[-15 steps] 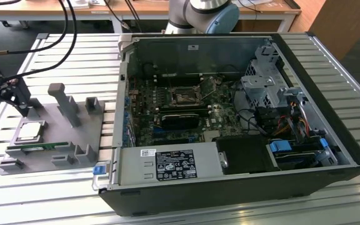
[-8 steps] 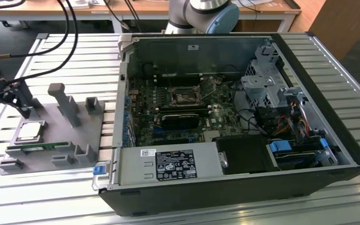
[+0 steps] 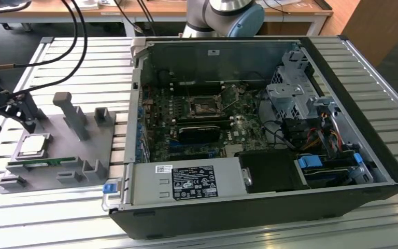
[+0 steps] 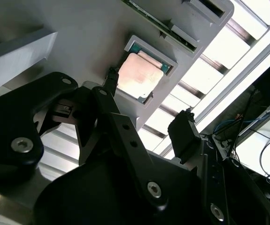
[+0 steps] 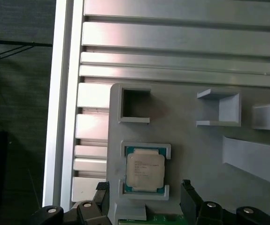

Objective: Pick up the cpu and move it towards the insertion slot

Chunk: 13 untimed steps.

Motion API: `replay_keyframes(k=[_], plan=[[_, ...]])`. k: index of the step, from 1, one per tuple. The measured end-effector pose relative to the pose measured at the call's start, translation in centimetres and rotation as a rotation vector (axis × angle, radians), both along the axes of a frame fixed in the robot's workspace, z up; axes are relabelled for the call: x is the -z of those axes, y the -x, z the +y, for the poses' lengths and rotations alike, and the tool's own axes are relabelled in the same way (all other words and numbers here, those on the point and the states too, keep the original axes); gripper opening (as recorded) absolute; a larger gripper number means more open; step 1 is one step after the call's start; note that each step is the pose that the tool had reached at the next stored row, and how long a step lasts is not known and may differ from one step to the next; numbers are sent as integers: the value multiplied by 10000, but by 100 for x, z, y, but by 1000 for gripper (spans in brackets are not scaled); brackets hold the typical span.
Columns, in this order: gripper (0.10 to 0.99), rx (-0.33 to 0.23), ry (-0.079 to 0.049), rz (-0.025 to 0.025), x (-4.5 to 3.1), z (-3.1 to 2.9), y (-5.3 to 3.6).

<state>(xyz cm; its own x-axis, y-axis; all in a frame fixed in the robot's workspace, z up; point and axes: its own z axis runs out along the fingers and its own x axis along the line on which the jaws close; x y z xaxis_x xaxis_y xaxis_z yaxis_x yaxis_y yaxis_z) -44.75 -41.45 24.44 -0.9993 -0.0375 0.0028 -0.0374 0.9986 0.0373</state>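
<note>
The cpu point(image 3: 33, 145) is a flat silver square lying in its pocket on the grey holder plate point(image 3: 81, 150), at the exterior view's left. My gripper point(image 3: 20, 116) hangs just above and behind it, open, with nothing between its fingers. In both wrist views the cpu point(image 4: 139, 75) point(image 5: 145, 171) lies close below the black fingers point(image 4: 186, 126) point(image 5: 187, 190), which stand apart on either side of it without touching it. The insertion slot point(image 3: 204, 108) is the square metal-framed socket on the motherboard inside the open computer case, well to the exterior view's right of the gripper.
A green memory stick point(image 3: 40, 162) lies on the holder plate next to the cpu. Grey posts point(image 3: 71, 114) rise from the plate. The case wall point(image 3: 138, 93) stands between plate and motherboard. A black block point(image 3: 199, 132) sits beside the slot. Cables point(image 3: 74, 36) hang at the upper left.
</note>
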Motion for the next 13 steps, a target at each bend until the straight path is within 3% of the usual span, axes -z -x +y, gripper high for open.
replay_keyframes(k=[13], plan=[[706,-1,6,-1,67,-5,0]])
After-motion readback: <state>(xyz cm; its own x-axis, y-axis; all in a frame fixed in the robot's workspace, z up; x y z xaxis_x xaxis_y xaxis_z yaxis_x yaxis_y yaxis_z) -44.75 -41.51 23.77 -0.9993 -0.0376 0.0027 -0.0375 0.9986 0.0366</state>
